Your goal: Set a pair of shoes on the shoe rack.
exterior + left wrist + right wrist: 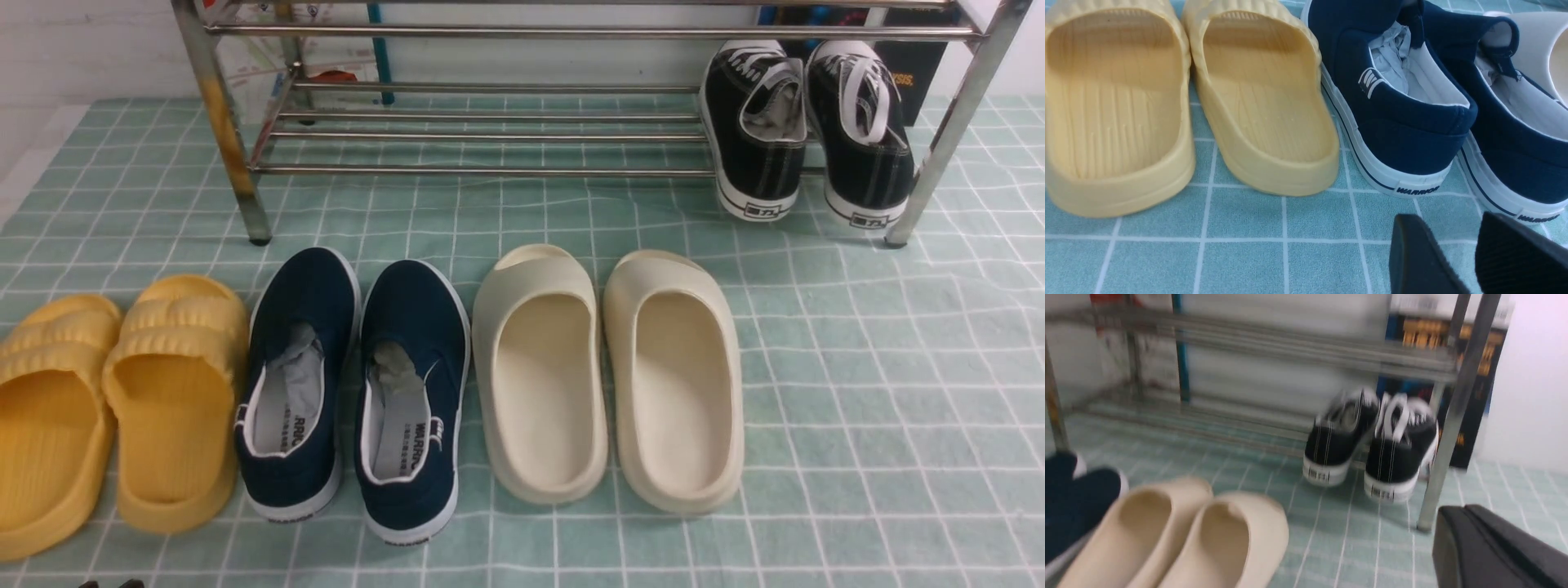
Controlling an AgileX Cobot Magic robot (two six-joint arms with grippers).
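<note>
The pair of black canvas sneakers (808, 131) is sitting on the low shelf at the right end of the steel shoe rack (490, 135), heels hanging out over the front bar, just beside the right leg. Judging from that overhang, a nudge could be tipping a heel off onto the checked cloth covering the desk (898, 392). The left claw (1457, 261) is hovering narrowly parted and gripping nothing, near the navy slip-ons (1404, 106), whose heel strips are reading WARRIOR. The right claw (1490, 551) is shut. The sneaker heel labels are too blurred to read.
</note>
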